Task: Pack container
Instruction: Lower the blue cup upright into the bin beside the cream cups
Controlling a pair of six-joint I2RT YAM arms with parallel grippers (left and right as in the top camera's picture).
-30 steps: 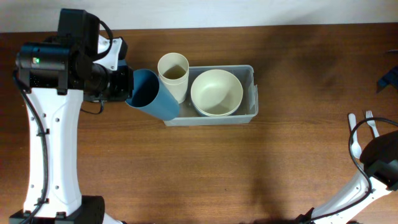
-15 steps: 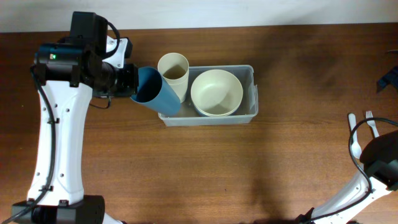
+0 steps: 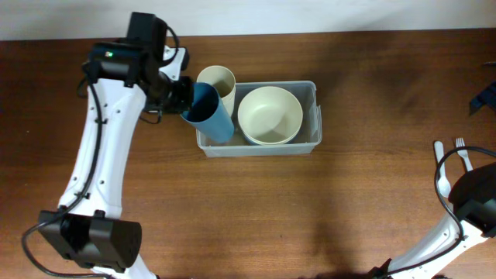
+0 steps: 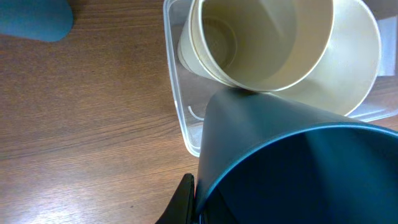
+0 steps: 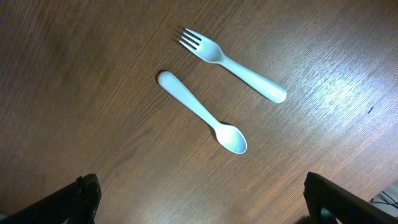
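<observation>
From overhead, we see the container (image 3: 263, 149) on the worktop (image 3: 349, 209), toward the back and a little left of the middle. A cream bowl (image 3: 270, 115) fills its right half. A cream cup (image 3: 216, 84) seems to stand in its back-left corner. A blue cup (image 3: 211, 118) leans into the front-left corner with its mouth tipped toward the left pincer (image 3: 177, 99), which is pressed together on that cup's rim. We judge the container light, thin-walled and slick. Its sides will likely flex and its rim is the stiff part, so the free rim at the right end looks the best place to take hold. Loaded like this, it should slide rather than tip. The cup and arm hide the pincer's fingers here. A fork (image 3: 463, 149) and a spoon (image 3: 439, 167) lie well apart from the container at the right, and a blue shape (image 3: 484, 97) is cut off at the edge.

In the left wrist view, we see the container's (image 4: 176, 106) left end wall and clear floor. The cream cup (image 4: 261, 43) touches the blue cup (image 4: 280, 143), with the cream bowl (image 4: 367, 56) beyond. One dark finger (image 4: 185, 200) lies against the blue cup's outside, and its partner shows inside the cup's mouth. We cannot tell whether the blue cup's base reaches the floor. We cannot identify a blurred blue-green patch (image 4: 31, 18) in the top corner.

The right wrist view shows no container. The right pincer (image 5: 202, 193) is spread wide and empty above bare wood. The fork (image 5: 233, 62) and spoon (image 5: 202, 112) lie near each other without touching.
</observation>
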